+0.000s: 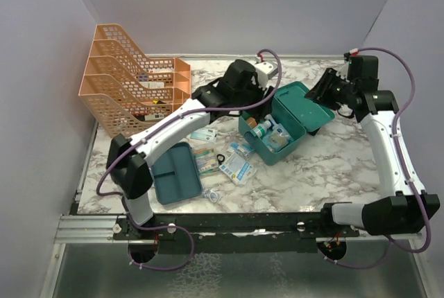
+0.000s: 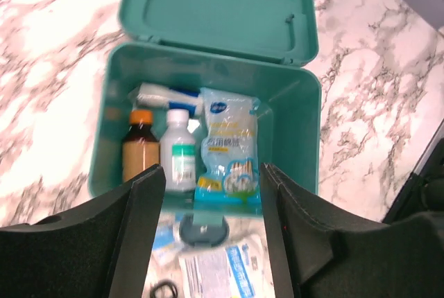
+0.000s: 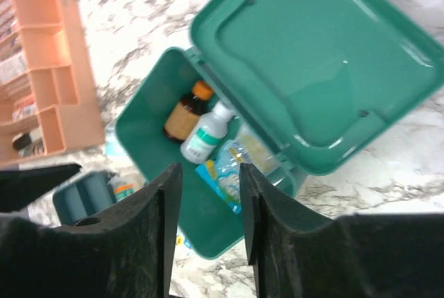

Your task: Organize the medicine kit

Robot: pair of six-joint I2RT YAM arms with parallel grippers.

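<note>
The teal rectangular medicine kit (image 1: 295, 144) with rounded corners stands a little right of the middle of the white marble desk (image 1: 326, 166), its hinged lid thrown back towards the far right corner. The left arm covers part of its far-left side in the overhead view.

The left tool (image 2: 211, 173) hangs over the kit's front rim with its fingers wide apart and nothing gripped. Between them shows a clear blue-and-white packet (image 2: 229, 152) lying in the kit, its lower end hidden by the rim. Left of it lie a white plastic bottle with a green label (image 2: 182, 152) and a brown bottle with an orange cap (image 2: 139, 149), both partly behind the left finger. A white and blue item (image 2: 163, 95) lies at the back wall, too crumpled to make out.

The right tool (image 3: 209, 170) hovers above the kit's right side, its fingers partly apart and holding nothing.

On the desk in front of the kit lie loose flat packets (image 1: 238, 166), their print too small to read, and a small black ring (image 2: 164, 287) is cut by the lower edge of the left wrist view. A flat teal divided tray (image 1: 177, 173) lies near the front left corner, partly under the left arm, and an orange mesh file rack (image 1: 125, 80) fills the far left corner, its contents blurred
</note>
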